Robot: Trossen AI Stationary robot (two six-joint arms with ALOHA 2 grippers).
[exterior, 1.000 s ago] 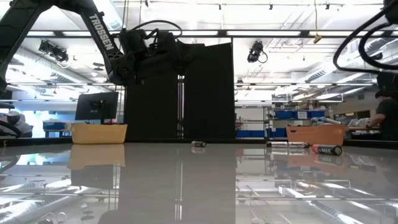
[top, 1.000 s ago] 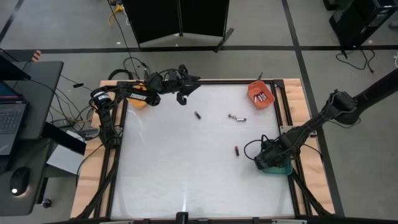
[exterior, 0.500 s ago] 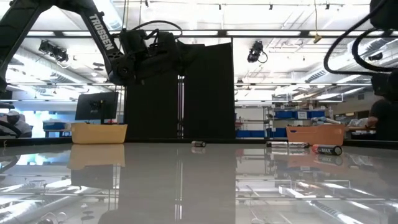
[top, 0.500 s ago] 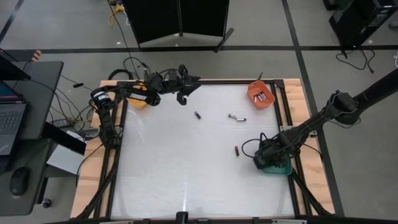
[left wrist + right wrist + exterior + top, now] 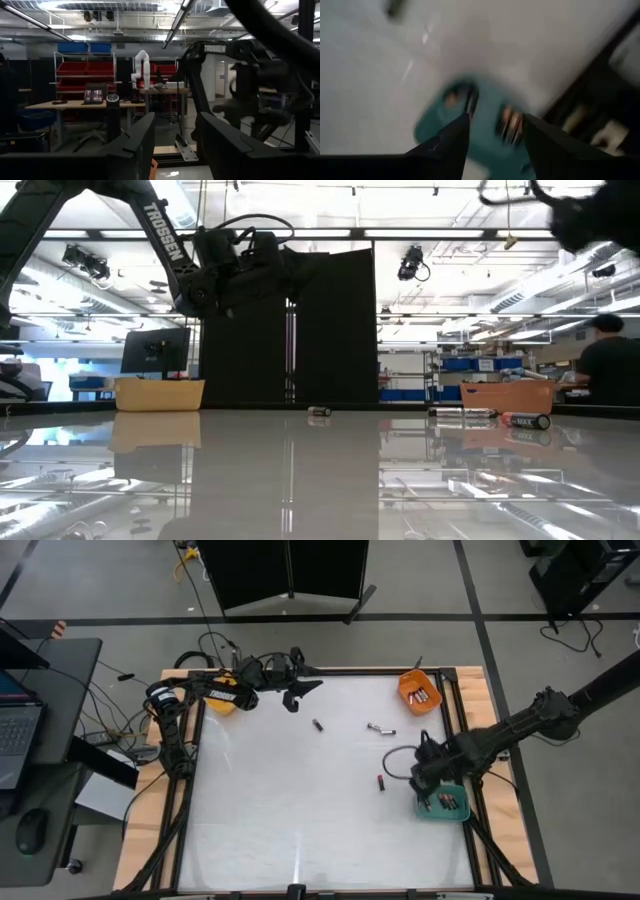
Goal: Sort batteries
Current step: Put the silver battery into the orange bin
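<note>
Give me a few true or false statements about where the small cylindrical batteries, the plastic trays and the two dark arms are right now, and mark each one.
1. Four small cylindrical batteries lie loose on the white table. True.
2. The green plastic tray is empty. False: it holds several batteries.
3. The right gripper carries a battery. False: its fingers are open with nothing between them, just above the green tray.
4. The left gripper hangs near the table's far edge. True.
5. The red-orange plastic tray holds batteries. True.

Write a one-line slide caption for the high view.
Right gripper open above the green tray holding batteries; four batteries loose on the table; left gripper waits at the far edge.
</note>
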